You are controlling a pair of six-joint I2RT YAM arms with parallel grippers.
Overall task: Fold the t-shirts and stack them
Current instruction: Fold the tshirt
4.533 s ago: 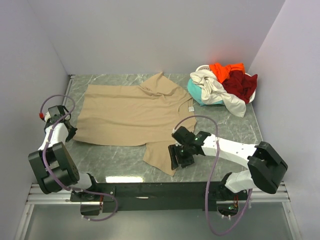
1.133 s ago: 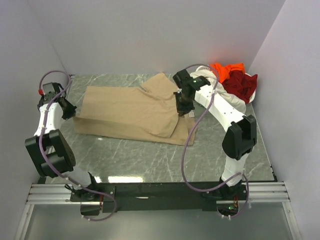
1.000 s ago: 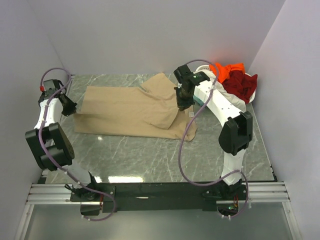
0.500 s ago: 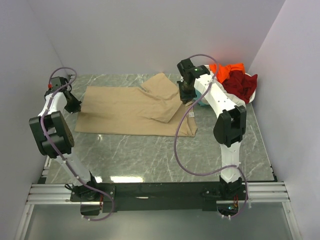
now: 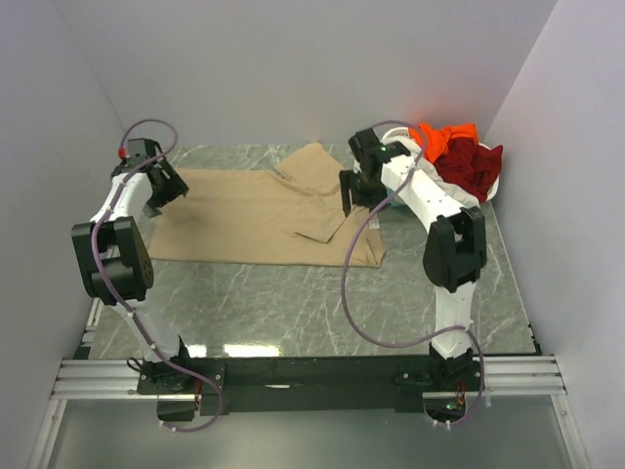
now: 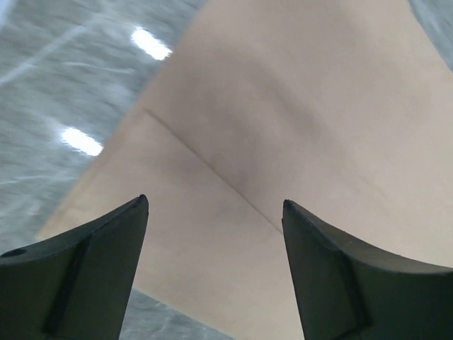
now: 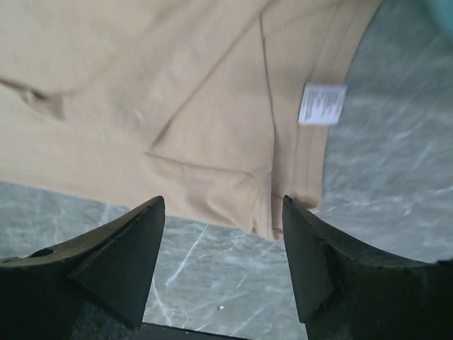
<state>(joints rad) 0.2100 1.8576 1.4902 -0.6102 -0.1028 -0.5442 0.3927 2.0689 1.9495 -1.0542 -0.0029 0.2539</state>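
While both of my arms hung over the tan t-shirt (image 5: 254,215), the risk I judged greatest was undoing the fold already in it. It lay flat on the bench (image 5: 293,303), doubled along its length, with 1 sleeve flap (image 7: 212,142) lying crooked on top near its right end. If my next pinch took only the top layer, a lift would peel that layer back and open the fold. A pinch driven too deep would scrape the bench and bunch the cloth instead. If the 2 ends were lifted unevenly, the long shirt would twist.

My right arm also stood between the tan t-shirt and the heap of other t-shirts (image 5: 459,151) just beyond its right end, so a careless swing could drag one out. The purple cable (image 5: 344,293) looped close by the shirt's near right corner and might catch that edge.

My left fingers (image 5: 156,186) were spread wide and held nothing. They hovered above the shirt's left end, where the edge of the upper layer ran across between them. My right fingers (image 5: 354,191) were a little less wide and also empty, poised above the right end, close to the white label (image 7: 320,104) at the collar. From these views I could tell that neither touched the cloth.
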